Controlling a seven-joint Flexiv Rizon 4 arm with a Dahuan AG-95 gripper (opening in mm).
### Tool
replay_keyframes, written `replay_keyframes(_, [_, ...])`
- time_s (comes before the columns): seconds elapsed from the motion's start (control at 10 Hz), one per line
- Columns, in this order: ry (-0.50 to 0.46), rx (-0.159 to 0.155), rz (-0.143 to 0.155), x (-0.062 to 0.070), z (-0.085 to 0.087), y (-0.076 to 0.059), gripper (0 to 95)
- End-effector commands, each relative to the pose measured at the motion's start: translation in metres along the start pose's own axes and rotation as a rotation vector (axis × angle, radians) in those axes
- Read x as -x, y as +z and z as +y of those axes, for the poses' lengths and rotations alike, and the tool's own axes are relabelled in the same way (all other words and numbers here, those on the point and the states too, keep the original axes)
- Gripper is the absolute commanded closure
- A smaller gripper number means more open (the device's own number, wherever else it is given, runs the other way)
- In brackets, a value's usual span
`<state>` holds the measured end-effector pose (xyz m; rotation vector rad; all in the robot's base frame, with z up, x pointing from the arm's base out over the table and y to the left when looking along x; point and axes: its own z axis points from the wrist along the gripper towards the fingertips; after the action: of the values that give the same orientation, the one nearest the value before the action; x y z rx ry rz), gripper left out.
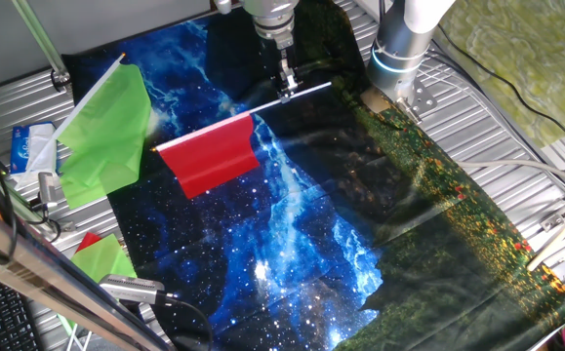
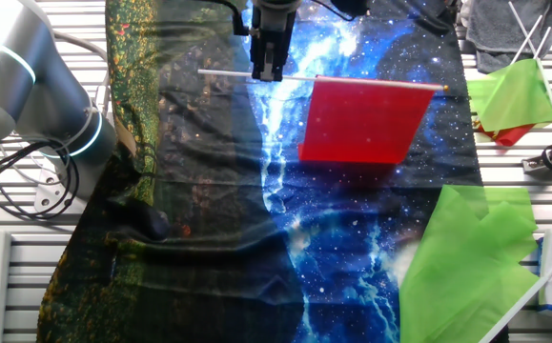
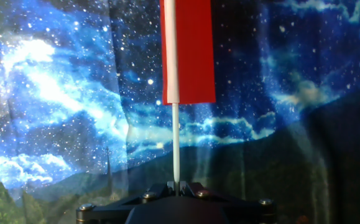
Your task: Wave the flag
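The flag (image 1: 212, 156) is a plain bright red sheet on a thin white stick, held level above the galaxy-print cloth. It also shows in the other fixed view (image 2: 363, 120) and in the hand view (image 3: 191, 50). My gripper (image 1: 288, 86) is shut on the bare end of the stick and hangs from above. In the other fixed view my gripper (image 2: 266, 70) pinches the stick left of the red sheet. In the hand view my gripper (image 3: 177, 185) has the stick running straight out from between the closed jaws.
A larger light-green flag (image 1: 106, 132) lies at the cloth's left edge, also seen in the other fixed view (image 2: 471, 252). A small green-and-red flag (image 1: 101, 255) lies near it. The arm base (image 1: 404, 44) stands at the back. Cables and metal clamps lie on the slatted table.
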<state>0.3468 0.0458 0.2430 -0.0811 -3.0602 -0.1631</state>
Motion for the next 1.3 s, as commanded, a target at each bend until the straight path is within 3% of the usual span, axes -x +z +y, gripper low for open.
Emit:
replay_keyframes(0.1, [-0.009, 0.006, -0.013, 0.000, 0.000, 0.000, 95.0])
replay_keyframes(1.0, [-0.038, 0.008, -0.029, 0.000, 0.000, 0.000, 95.0])
replay_keyframes(1.1, [-0.037, 0.014, -0.036, 0.000, 0.000, -0.004, 95.0])
replay_keyframes(1.2, [-0.041, 0.024, -0.033, -0.001, -0.001, -0.018, 95.0])
replay_keyframes(1.3, [-0.050, 0.033, -0.016, -0.002, -0.002, -0.041, 95.0])
